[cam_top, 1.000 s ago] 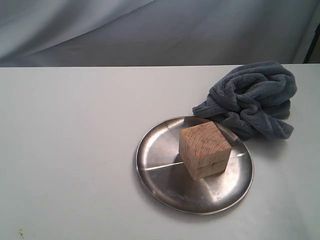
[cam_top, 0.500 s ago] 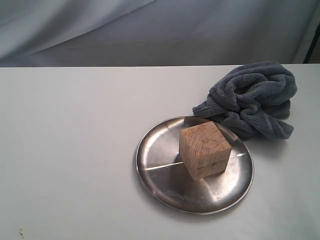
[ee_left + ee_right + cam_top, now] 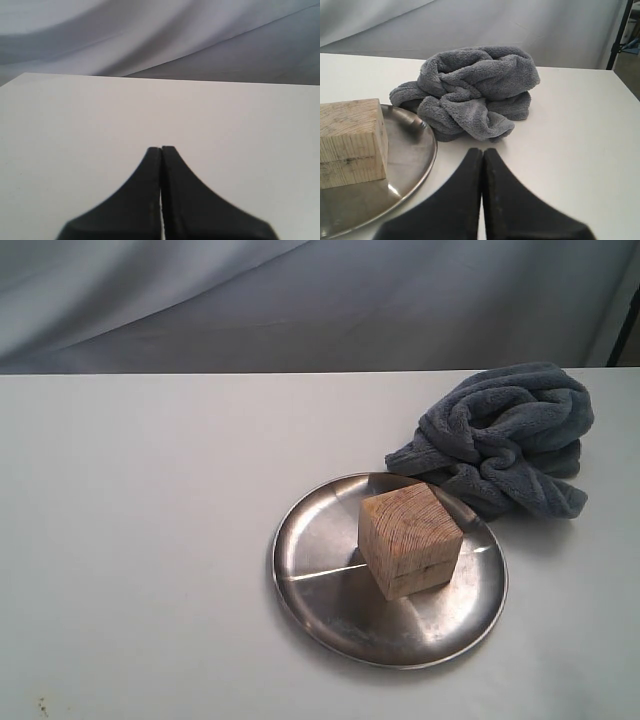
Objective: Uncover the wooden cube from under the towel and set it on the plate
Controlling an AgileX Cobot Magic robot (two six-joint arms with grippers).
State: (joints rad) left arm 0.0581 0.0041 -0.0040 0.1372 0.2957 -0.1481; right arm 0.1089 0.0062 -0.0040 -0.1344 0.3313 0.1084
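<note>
The wooden cube (image 3: 410, 539) stands uncovered on the steel plate (image 3: 310, 580), slightly right of the plate's middle. Behind the plate to the right, the dark grey towel (image 3: 505, 436) lies bunched in a heap, its near edge touching the plate's rim. In the right wrist view the cube (image 3: 351, 142), the plate (image 3: 412, 150) and the towel (image 3: 472, 89) show ahead of my right gripper (image 3: 482, 151), which is shut and holds nothing. My left gripper (image 3: 161, 149) is shut too, over bare white table. Neither gripper appears in the exterior view.
The white table (image 3: 140, 540) stretches wide to the left of the plate. A grey fabric backdrop (image 3: 300, 300) hangs behind its far edge. A dark stand leg (image 3: 619, 30) rises past the table's far right corner.
</note>
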